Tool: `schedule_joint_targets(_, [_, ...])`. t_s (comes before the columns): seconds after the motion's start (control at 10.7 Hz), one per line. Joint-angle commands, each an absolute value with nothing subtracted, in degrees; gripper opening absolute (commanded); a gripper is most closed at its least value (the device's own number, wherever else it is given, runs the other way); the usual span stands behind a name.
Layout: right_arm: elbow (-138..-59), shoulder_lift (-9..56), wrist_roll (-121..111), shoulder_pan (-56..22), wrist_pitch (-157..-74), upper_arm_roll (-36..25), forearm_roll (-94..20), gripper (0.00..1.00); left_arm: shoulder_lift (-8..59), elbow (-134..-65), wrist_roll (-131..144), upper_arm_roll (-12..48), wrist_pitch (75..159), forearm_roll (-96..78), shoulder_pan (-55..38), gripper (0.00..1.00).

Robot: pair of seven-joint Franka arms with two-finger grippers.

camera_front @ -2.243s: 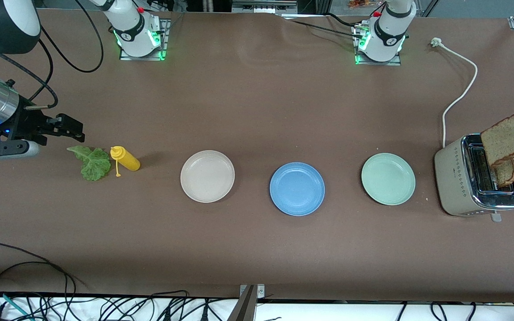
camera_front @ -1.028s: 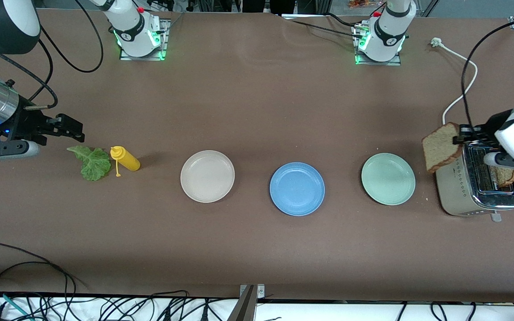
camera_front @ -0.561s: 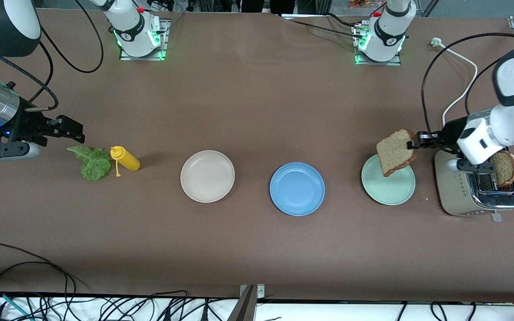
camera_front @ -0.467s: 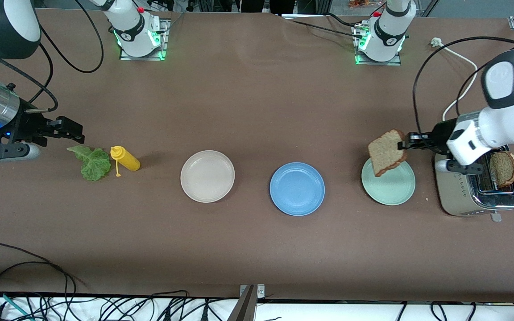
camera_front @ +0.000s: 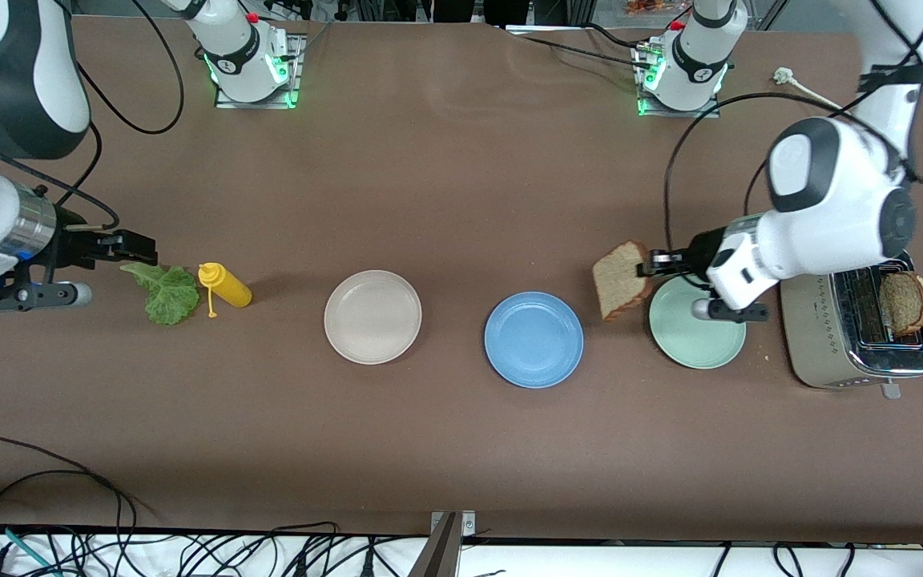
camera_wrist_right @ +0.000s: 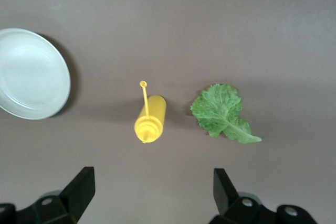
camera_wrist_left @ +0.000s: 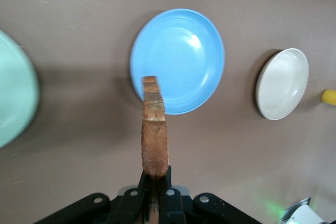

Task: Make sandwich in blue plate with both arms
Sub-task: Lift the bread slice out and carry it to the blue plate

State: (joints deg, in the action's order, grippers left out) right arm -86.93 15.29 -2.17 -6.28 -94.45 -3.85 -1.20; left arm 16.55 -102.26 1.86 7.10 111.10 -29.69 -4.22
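The blue plate (camera_front: 534, 340) is bare: beside it the left end effector (camera_front: 653, 263) pinches one bread slice (camera_front: 619, 280), the right end effector (camera_front: 141, 250) gapes wide over the lettuce (camera_front: 165, 292), and another slice (camera_front: 905, 302) sits in the toaster (camera_front: 822, 336).

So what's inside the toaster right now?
One bread slice stands in a slot of the toaster, its top sticking out. The part down in the slot is hidden. The left gripper holds another slice in the air, near the mint-green plate.
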Motion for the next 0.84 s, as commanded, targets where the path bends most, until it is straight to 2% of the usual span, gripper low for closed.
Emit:
schedule_joint_targets(0.0, [-92.4, 14.1, -11.0, -6.2, -97.3, -6.9, -0.2, 1.00, 22.7, -101.2, 1.5, 6.4, 116.2, -40.2, -8.4, 0.00])
schedule_joint_targets(0.19, [-95.2, 14.5, -17.6, -6.2, -100.0, -9.7, -0.1, 1.00, 25.7, -100.2, 1.3, 6.4, 119.9, -40.5, -10.6, 0.00])
schedule_joint_targets(0.75, [-107.5, 15.8, -33.9, -6.1, -112.6, -14.1, -0.2, 1.00, 32.4, -92.5, 0.9, 6.4, 122.2, -42.6, -14.0, 0.00])
